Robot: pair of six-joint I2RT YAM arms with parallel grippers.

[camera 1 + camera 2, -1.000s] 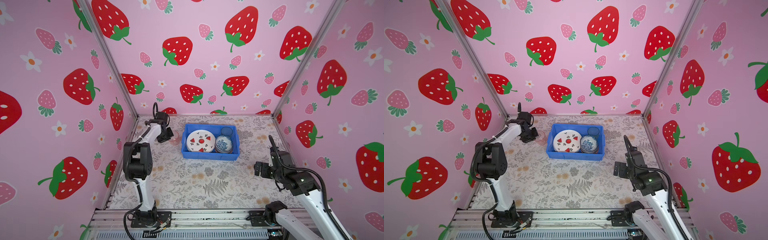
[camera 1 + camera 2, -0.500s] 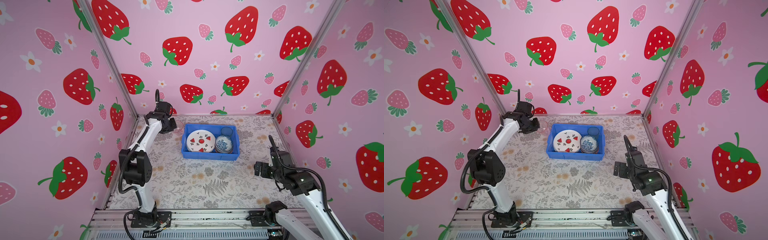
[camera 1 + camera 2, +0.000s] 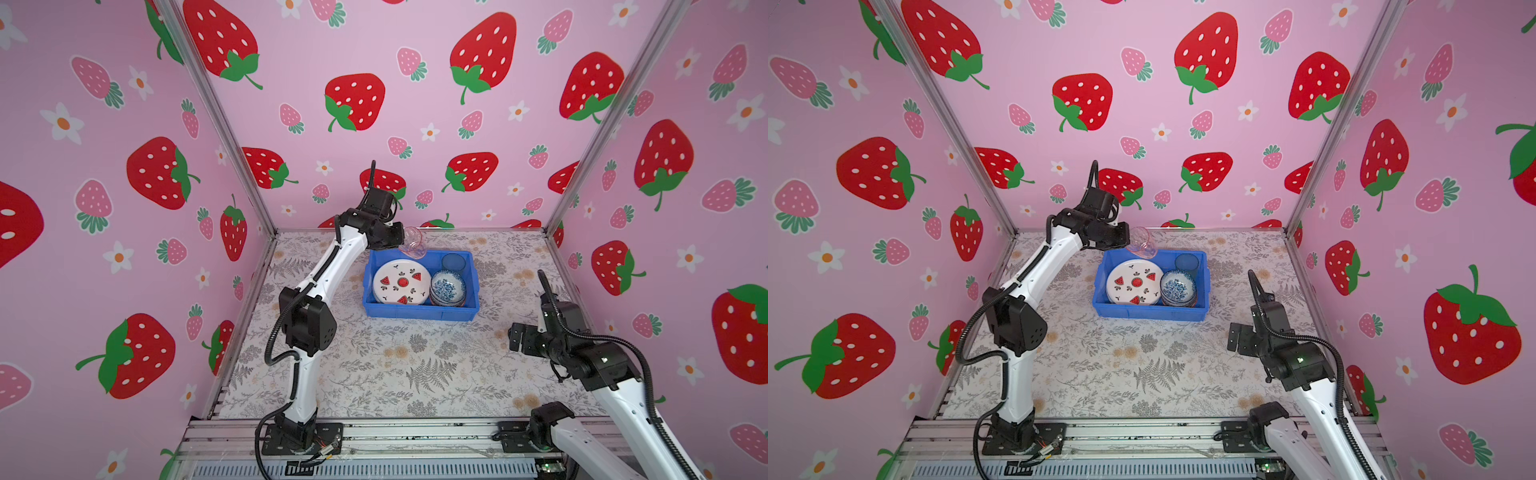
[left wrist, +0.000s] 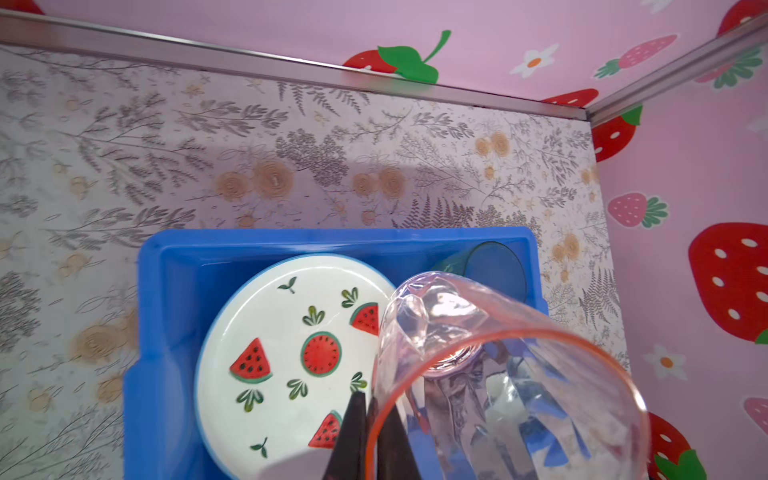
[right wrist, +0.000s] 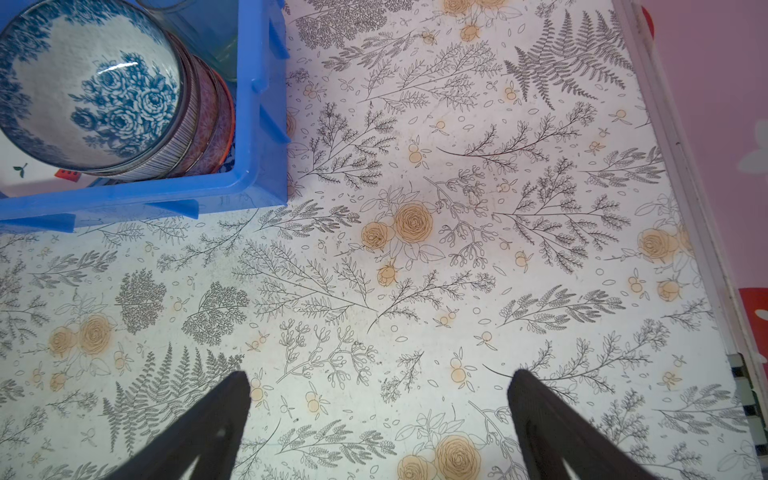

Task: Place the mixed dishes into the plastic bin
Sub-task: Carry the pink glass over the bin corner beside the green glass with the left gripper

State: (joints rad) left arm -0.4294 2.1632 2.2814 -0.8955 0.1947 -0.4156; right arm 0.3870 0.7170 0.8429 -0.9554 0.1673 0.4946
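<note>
Tumbler (image 4: 503, 395) rim pinched by left gripper (image 4: 368, 399), right gripper (image 5: 380, 376) wide; stacked bowls (image 5: 124, 104) perhaps three.

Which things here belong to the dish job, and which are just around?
Job: pink tumbler pinched in the left gripper, over the blue bin; inside it, watermelon plate, blue-white bowl, teal tumbler.
Not the job: floral table cover, strawberry walls; right gripper open, holding nothing.

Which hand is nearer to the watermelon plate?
Left. The left hand, gripping the pink tumbler, hangs just behind the watermelon plate; the right hand is far off, open over the table.
</note>
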